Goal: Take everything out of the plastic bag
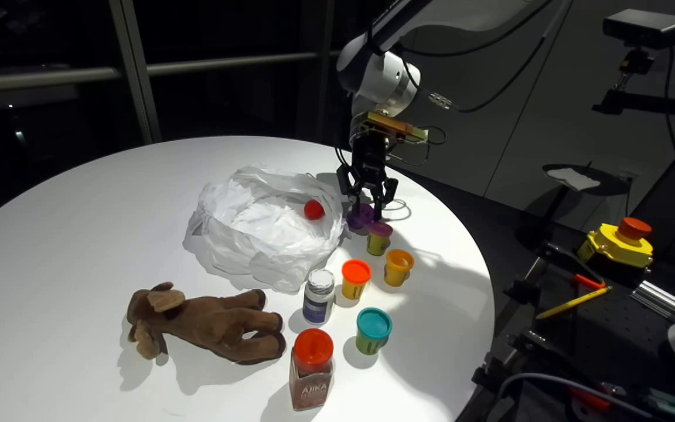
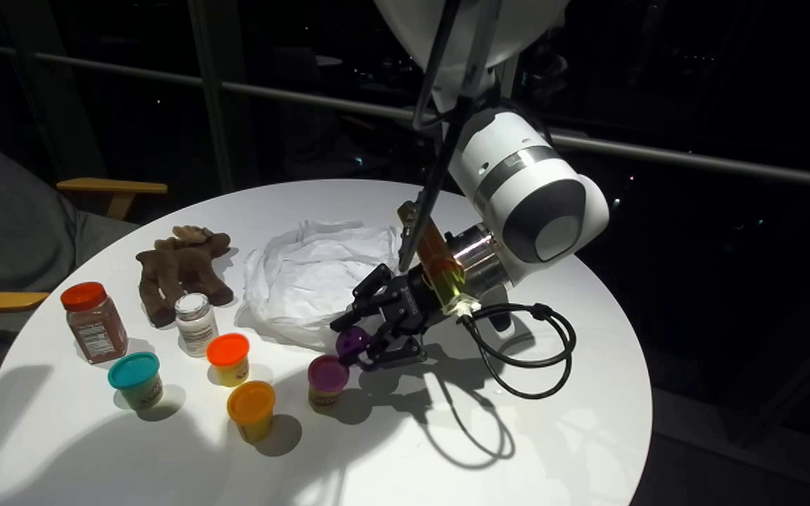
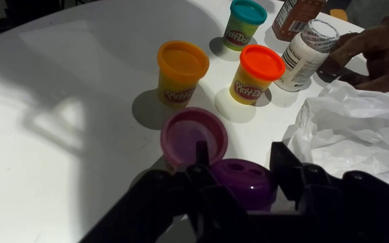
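Note:
The crumpled white plastic bag (image 1: 290, 264) lies spread open on the round table; it also shows in an exterior view (image 2: 292, 281) and in the wrist view (image 3: 349, 125). A small red round thing (image 1: 314, 210) lies inside it. It does not show in the remaining views. My gripper (image 1: 367, 212) is beside the bag, low near the table. Its fingers (image 3: 239, 148) are shut on a shiny purple object (image 3: 245, 185) with two holes in its top, also seen between the fingers in an exterior view (image 2: 354, 343). Whether the purple object touches the table is unclear.
A purple-lidded Play-Doh cup (image 2: 328, 379) stands right beside my gripper. Orange (image 2: 252, 407), red-orange (image 2: 228, 360) and teal-lidded (image 2: 136, 379) cups, a white bottle (image 1: 319, 296), a red-lidded spice jar (image 1: 311, 375) and a brown plush animal (image 1: 214, 322) are on the table.

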You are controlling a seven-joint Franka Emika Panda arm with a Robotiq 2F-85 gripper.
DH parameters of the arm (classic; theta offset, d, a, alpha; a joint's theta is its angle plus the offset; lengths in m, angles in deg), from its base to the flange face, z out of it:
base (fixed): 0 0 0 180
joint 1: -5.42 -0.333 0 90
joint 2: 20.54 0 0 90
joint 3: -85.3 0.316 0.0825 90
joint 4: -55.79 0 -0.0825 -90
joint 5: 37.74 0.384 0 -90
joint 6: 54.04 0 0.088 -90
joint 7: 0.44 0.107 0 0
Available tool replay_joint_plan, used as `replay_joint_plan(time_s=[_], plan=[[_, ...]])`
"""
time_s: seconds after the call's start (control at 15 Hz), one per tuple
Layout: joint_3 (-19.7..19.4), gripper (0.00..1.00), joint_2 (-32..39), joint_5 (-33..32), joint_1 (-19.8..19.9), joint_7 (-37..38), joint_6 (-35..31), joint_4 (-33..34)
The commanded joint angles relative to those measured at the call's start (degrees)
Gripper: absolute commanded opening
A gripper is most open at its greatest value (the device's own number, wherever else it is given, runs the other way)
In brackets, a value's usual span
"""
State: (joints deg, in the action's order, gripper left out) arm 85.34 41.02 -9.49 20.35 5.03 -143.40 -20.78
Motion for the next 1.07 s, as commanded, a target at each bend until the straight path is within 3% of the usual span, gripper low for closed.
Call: replay_joint_plan(time_s=[0.0, 1.0], plan=[[-0.5, 0.24, 0.8, 0.9, 1.0, 1.0, 0.9, 2.0], [-0.2, 0.24, 4.1, 1.4, 2.6, 1.7, 0.9, 5.3]])
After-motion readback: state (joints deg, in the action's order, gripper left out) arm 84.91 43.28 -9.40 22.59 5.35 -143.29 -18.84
